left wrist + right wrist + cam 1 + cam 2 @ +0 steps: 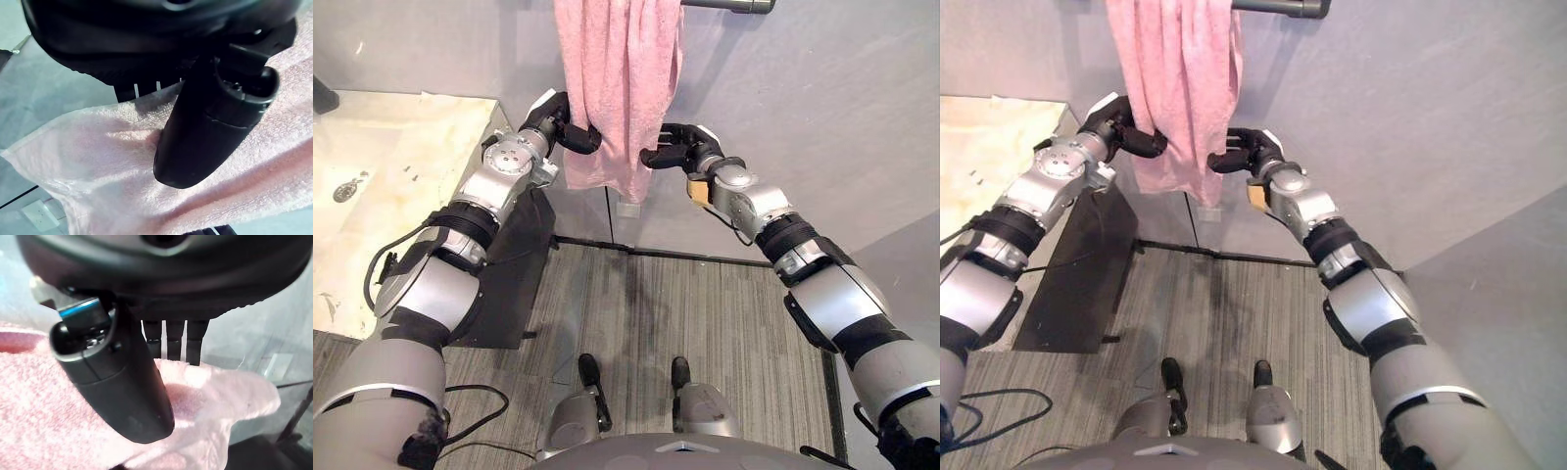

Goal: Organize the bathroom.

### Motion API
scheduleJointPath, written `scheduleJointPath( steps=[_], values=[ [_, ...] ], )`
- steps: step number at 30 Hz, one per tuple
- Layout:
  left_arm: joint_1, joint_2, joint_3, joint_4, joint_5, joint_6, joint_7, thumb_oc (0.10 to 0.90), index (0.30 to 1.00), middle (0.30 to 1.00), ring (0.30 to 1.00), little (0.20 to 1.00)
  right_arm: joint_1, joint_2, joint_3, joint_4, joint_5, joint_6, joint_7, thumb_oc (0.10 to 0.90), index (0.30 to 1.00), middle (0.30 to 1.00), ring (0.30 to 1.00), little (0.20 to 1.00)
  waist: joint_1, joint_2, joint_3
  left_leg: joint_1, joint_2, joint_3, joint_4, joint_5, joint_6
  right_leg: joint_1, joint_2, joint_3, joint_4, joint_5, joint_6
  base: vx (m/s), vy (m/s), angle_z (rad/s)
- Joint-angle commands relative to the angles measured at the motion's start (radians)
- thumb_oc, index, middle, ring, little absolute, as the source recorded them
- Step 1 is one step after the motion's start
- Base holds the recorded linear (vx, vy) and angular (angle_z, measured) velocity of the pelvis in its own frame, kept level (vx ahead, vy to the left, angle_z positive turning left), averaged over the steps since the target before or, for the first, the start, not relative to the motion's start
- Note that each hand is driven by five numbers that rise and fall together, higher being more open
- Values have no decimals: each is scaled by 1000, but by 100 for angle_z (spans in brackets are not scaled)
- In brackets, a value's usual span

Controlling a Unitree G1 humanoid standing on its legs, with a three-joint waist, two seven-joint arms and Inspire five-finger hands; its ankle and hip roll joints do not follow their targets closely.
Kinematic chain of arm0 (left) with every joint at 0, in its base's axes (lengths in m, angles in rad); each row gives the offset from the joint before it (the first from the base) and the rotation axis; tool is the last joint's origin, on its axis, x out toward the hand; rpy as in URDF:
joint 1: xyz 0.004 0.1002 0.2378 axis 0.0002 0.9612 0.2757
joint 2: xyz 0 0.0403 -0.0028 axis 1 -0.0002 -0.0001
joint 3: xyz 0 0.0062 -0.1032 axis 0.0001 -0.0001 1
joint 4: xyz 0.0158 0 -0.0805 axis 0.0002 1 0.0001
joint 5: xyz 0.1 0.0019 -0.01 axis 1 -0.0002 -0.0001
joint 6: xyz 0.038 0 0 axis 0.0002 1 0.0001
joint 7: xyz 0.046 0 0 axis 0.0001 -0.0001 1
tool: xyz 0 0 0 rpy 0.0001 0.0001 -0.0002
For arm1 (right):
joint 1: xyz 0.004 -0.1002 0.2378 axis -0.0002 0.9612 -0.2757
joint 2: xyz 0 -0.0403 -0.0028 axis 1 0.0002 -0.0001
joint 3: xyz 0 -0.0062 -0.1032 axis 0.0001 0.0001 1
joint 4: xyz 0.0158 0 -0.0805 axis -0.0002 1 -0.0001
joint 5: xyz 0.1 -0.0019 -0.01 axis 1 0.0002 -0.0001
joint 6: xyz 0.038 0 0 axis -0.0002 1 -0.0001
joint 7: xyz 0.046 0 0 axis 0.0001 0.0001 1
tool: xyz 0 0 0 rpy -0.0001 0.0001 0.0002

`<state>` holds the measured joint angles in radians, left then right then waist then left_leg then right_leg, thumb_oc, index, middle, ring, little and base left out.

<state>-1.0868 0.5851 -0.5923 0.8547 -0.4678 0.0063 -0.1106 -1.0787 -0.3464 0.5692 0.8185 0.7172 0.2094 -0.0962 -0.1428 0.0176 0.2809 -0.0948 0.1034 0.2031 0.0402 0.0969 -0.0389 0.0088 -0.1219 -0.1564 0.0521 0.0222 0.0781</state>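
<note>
1. You have a pink towel (622, 88) hanging at the top centre of the left eye view, draped over a dark rail (729, 6) whose end shows at the upper right of the towel. It hangs flat against the grey wall (822, 117) and its lower edge ends well above the floor.
2. Your left hand (560, 125) comes in from the lower left and sits at the towel's left edge, a little above the lower hem. Its fingers are curled round that edge, clamped on the cloth; in the left wrist view the thumb (205, 132) lies across the pink cloth with the fingers behind it.
3. Your right hand (677, 145) comes in from the lower right and meets the towel's right edge at about the same height. Its fingers are still open and closing toward the cloth, and in the right wrist view the thumb (122, 387) sits in front of the towel (58, 421) with the fingertips (173, 345) showing past the edge.
4. The two hands sit either side of the towel, apart from each other, with the lower part of the cloth between them.
5. At the left of the frame you can see a pale counter (401, 196) with a sink drain (345, 189) in it, beside a dark cabinet side (514, 274).
6. The grey striped floor (705, 313) fills the lower middle of the frame.
7. A small white outlet plate (628, 208) sits low on the wall just under the towel's hem.
</note>
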Motion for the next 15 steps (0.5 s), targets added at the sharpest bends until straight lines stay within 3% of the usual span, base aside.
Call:
scheduleJointPath(
  steps=[1,9,15],
  values=[
    [57,14,92,-47,-30,-59,35,400,300,300,300,300,-103,20,-36,-17,17,-128,-10,400,300,300,300,300,22,20,-119,51,178,72,118,-85,-119,-125,-22,51,89,-64,42,0,0,0],
    [60,15,101,-48,-36,-47,78,400,300,300,300,300,-101,14,-34,-11,5,-122,-38,400,300,300,300,300,21,17,-120,55,179,75,120,-86,-120,-119,-21,54,81,-60,42,0,0,0],
    [97,23,166,-31,-80,-34,226,400,300,300,300,300,-95,1,-35,8,-46,-124,-45,400,300,300,300,300,25,15,-127,73,174,73,114,-90,-119,-97,-17,56,66,-62,40,19,2,-1]
  ],
)
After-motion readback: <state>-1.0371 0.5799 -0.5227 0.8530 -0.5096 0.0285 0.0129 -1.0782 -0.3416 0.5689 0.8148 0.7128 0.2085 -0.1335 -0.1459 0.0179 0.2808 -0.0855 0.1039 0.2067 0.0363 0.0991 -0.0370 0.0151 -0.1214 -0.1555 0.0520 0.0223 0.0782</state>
